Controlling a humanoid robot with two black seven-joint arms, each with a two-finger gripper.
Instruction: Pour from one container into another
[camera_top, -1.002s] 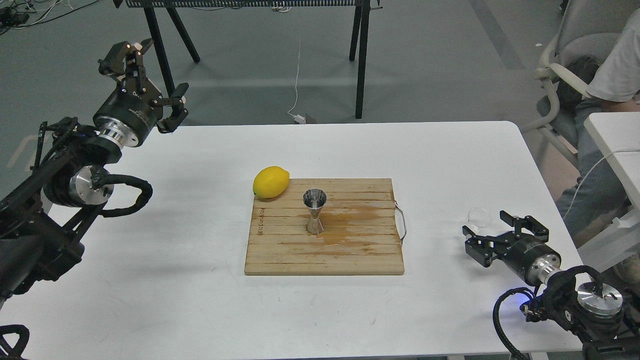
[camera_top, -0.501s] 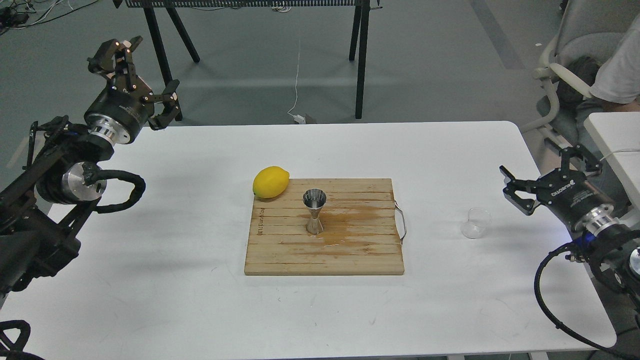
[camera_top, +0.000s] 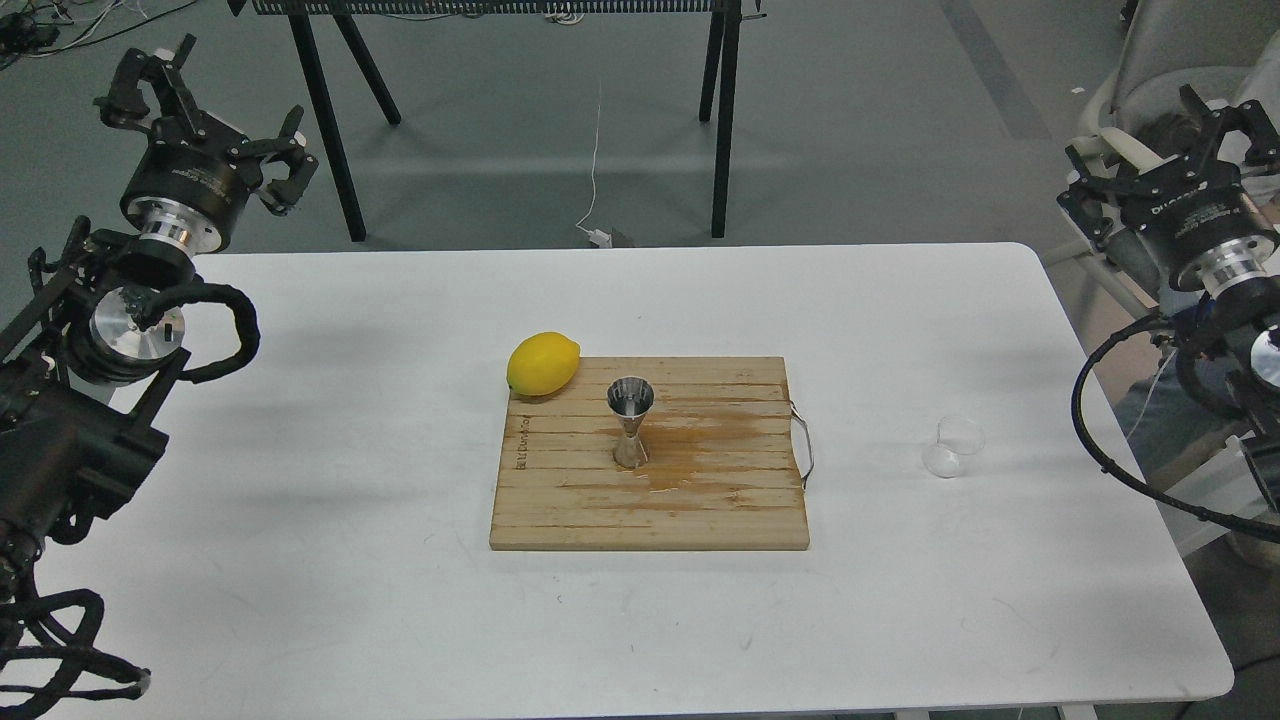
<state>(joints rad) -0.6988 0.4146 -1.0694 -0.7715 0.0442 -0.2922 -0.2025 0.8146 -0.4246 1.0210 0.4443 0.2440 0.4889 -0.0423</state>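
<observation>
The clear glass cup (camera_top: 954, 446) stands upright on the white table (camera_top: 300, 560), to the right of the wooden cutting board (camera_top: 700, 520). The steel jigger (camera_top: 630, 424) stands upright near the board's middle, beside a damp brown stain. My right gripper (camera_top: 1160, 138) is raised far above and behind the cup, past the table's right edge, open and holding nothing. My left gripper (camera_top: 205, 105) is high beyond the table's far left corner, open and holding nothing.
A yellow lemon (camera_top: 543, 364) rests at the board's far left corner. A metal handle (camera_top: 805, 450) sticks out of the board's right side. Black stand legs (camera_top: 722, 120) rise behind the table. A chair with a seated person (camera_top: 1150, 60) is at far right.
My right gripper rose from table level beside the glass cup up and back to the right, leaving the cup standing. My left gripper drew back to the left and upward.
</observation>
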